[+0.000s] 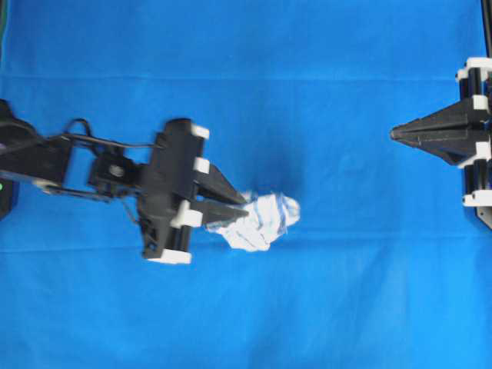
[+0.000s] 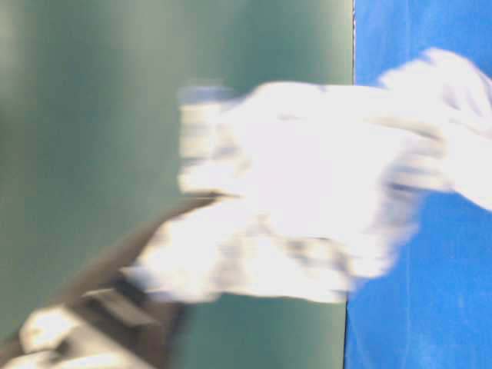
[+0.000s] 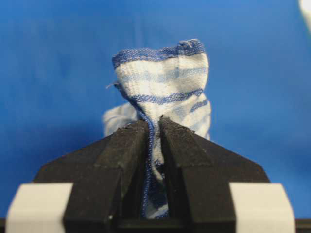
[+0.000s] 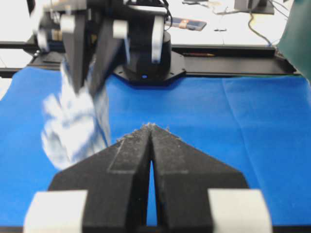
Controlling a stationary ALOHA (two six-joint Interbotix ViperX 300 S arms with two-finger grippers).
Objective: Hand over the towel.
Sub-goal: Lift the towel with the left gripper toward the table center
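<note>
The towel (image 1: 261, 221), white with thin blue stripes and a blue hem, is bunched at the tips of my left gripper (image 1: 244, 203), left of the middle of the blue cloth. In the left wrist view the jaws are shut on a fold of the towel (image 3: 163, 82), which stands up beyond the gripper (image 3: 154, 123). The table-level view shows the towel (image 2: 323, 192) blurred and hanging in the air. My right gripper (image 1: 393, 133) is shut and empty at the far right, apart from the towel. Its wrist view shows the shut tips (image 4: 150, 126) and the towel (image 4: 73, 126) at left.
The blue tablecloth (image 1: 254, 69) covers the whole work surface. The left arm's base (image 4: 146, 58) stands at the far edge in the right wrist view, with a black frame rail (image 4: 233, 65) beside it.
</note>
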